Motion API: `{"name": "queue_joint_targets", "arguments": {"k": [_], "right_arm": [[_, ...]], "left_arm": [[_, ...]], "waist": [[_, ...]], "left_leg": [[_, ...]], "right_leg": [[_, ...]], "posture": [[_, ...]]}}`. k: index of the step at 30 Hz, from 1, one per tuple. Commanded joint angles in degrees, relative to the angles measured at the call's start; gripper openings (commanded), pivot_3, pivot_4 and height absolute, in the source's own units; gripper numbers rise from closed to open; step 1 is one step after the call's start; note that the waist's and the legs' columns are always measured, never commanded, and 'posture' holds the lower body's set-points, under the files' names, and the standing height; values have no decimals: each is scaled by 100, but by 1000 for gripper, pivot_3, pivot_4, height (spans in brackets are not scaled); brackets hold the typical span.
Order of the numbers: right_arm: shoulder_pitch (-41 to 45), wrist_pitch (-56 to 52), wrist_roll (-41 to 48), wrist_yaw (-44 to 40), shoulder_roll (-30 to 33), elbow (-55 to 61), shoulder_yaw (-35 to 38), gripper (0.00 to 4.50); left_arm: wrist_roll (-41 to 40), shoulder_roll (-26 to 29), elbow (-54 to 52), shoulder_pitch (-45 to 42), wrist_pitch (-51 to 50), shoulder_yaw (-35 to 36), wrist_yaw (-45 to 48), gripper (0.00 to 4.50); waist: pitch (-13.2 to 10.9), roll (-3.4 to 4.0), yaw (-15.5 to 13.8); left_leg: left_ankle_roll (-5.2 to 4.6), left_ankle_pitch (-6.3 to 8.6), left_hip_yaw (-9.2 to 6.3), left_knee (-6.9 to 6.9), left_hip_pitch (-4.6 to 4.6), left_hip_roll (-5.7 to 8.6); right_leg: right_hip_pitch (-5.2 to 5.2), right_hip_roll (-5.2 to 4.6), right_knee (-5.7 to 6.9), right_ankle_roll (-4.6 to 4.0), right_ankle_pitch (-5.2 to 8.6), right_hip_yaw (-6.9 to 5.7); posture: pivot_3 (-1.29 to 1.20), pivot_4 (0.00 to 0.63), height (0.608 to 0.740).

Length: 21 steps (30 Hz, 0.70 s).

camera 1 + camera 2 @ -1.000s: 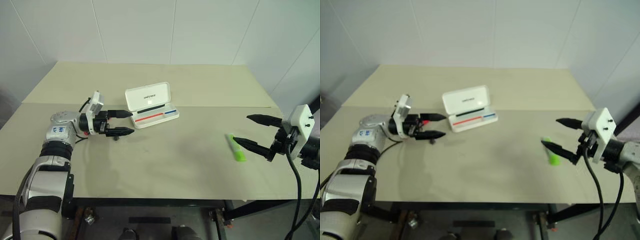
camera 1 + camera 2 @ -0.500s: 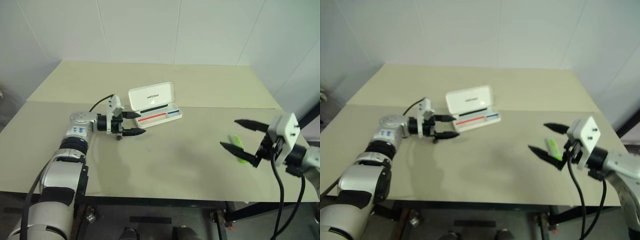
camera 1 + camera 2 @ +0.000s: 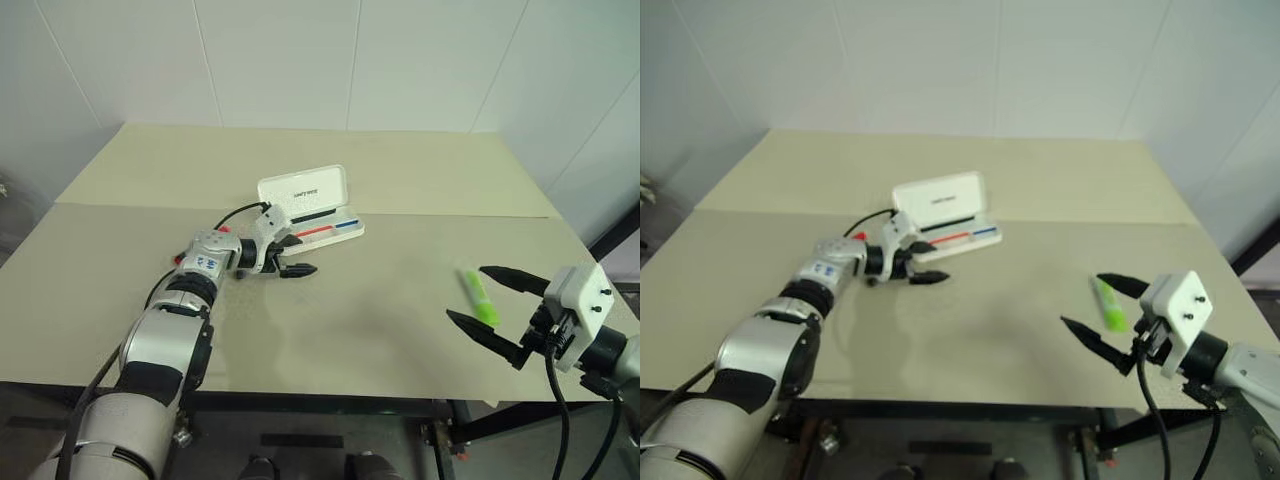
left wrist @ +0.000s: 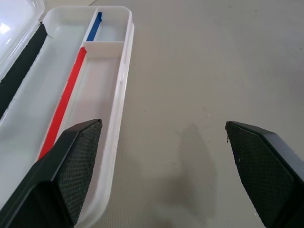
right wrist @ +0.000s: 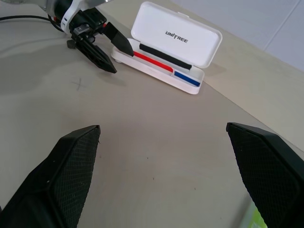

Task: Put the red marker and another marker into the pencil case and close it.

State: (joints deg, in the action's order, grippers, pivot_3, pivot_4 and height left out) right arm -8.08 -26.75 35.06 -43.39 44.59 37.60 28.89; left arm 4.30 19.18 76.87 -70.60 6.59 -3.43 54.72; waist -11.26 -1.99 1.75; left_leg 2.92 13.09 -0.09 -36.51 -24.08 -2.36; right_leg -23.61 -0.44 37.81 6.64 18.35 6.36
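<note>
Lime-green marker (image 3: 481,298) lies on the table (image 3: 380,320) near the right gripper (image 3: 490,312), well apart from the open pencil case (image 3: 310,210). Both grippers wide open, empty — left gripper (image 3: 293,256) sits by the case. Marker looks light, stiff, slick — I'd grab mid-barrel.

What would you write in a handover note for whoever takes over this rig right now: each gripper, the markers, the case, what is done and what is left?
Left gripper: open, holding nothing, at the near-left end of the flat white plastic hinged pencil case.
Right gripper: open, holding nothing, its fingers close to the chunky lime-green marker lying on the table.
Case: lid up; the tray seen from the left wrist holds no marker.
Red marker: I cannot find it.
Done: case opened.
Left: put both markers in, close the lid.
</note>
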Motion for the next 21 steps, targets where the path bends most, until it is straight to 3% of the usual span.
{"name": "queue_joint_targets", "arguments": {"k": [1,14,17,21], "right_arm": [[-100,11,119,123,-26,274,321,4500],[50,28,113,177,109,140,334,4500],[151,35,88,131,160,57,304,4500],[257,11,92,105,223,-5,289,4500]], "left_arm": [[139,-38,-10,-220,-38,37,-195,4458],[898,-178,124,-149,-644,-219,-1261,4458],[1113,-177,139,-98,-647,-370,-1525,3863],[1099,-198,134,-106,-629,-328,-1520,2629]], "waist": [[0,0,-1],[0,0,6],[1,-1,1],[-5,-12,47]], "left_leg": [[0,0,1,1,0,0],[0,0,5,1,5,1],[0,0,9,2,24,1],[-2,-1,29,13,92,0]], "right_leg": [[0,0,0,0,0,0],[1,0,0,2,-1,5],[16,0,2,2,-1,8],[79,0,-13,1,1,26]], "posture": [[0,150,740],[0,150,740],[0,150,740],[0,150,740]]}}
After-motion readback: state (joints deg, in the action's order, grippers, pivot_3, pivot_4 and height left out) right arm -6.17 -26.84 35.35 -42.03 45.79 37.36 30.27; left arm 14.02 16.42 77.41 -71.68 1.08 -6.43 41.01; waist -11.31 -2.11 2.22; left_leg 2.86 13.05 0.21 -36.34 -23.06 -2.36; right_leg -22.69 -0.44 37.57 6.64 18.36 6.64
